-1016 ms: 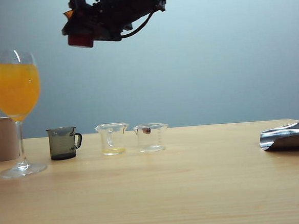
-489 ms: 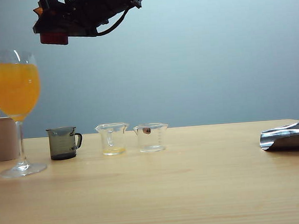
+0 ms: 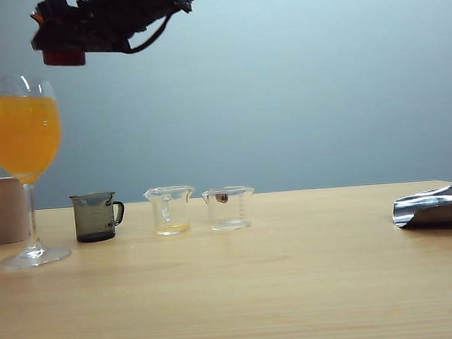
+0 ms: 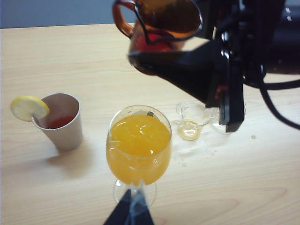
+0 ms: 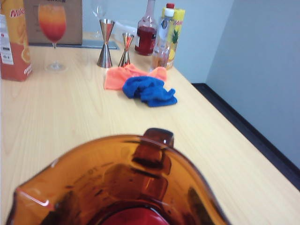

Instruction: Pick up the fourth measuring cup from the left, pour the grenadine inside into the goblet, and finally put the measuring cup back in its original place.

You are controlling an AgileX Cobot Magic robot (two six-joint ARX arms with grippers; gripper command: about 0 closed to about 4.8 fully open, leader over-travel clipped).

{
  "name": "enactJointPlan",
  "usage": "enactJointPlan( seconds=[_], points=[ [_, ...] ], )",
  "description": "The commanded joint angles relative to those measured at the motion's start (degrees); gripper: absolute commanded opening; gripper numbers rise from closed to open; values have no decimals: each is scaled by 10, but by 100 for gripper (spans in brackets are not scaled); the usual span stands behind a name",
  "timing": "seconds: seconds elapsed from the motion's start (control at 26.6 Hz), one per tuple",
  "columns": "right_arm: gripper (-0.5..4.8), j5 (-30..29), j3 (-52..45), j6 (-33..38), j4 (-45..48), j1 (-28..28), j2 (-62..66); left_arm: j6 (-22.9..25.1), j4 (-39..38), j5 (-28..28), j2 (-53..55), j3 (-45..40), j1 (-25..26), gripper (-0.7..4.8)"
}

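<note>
Amber and translucent, the fourth measuring cup (image 4: 161, 28) is riding high above the desk (image 3: 296, 289), clamped in the right hand (image 3: 66, 45) (the cup's wall is filling the right wrist view, so the hand is holding it). The grenadine (image 5: 133, 216) is sitting dark red in the cup's bottom, so the pickup looks done and the pour not yet begun. In the exterior view the right hand is hanging at about twelve o'clock from the goblet (image 3: 22, 145), just above its rim and not touching it. The goblet is standing upright, already carrying orange juice (image 4: 139, 147). What is left, by my reading: tipping the cup over the bowl, then returning it to the open spot at three o'clock of the three cups (image 3: 167, 211). The left hand (image 4: 129, 213) is showing only as a dark tip; it is shut and empty.
</note>
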Motion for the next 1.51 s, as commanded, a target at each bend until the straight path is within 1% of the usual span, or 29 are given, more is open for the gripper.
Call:
enactJointPlan(
  seconds=[0.04,0.15,0.26,0.3,0.45,0.64,0.72,0.9,1.13,1.24,1.43,1.51],
  points=[
    [49,-1,16,0,6,2,8,5,3,3,-2,2,1,-5],
    [49,0,16,-9,5,6,12,5,3,3,-2,2,1,-5],
    [49,2,16,-63,6,12,13,5,3,3,-2,2,1,-5],
    [48,11,16,-80,5,16,13,5,3,3,-2,2,1,-5],
    [44,18,16,-120,5,17,13,5,3,3,-2,2,1,-5],
    [42,17,16,-129,5,12,13,5,3,3,-2,2,1,-5],
    [40,17,16,-163,3,12,13,5,3,3,-2,2,1,-5],
    [39,16,16,-214,-20,12,13,5,3,2,-2,2,1,-5],
    [39,14,16,-257,-29,12,13,5,3,2,-2,2,1,-5],
    [39,14,16,-267,-29,12,13,5,3,2,-2,2,1,-5],
    [39,14,16,-322,-29,13,13,5,3,2,-2,2,1,-5],
    [25,15,16,-337,-29,14,13,5,3,2,-2,2,1,-5]
  ],
)
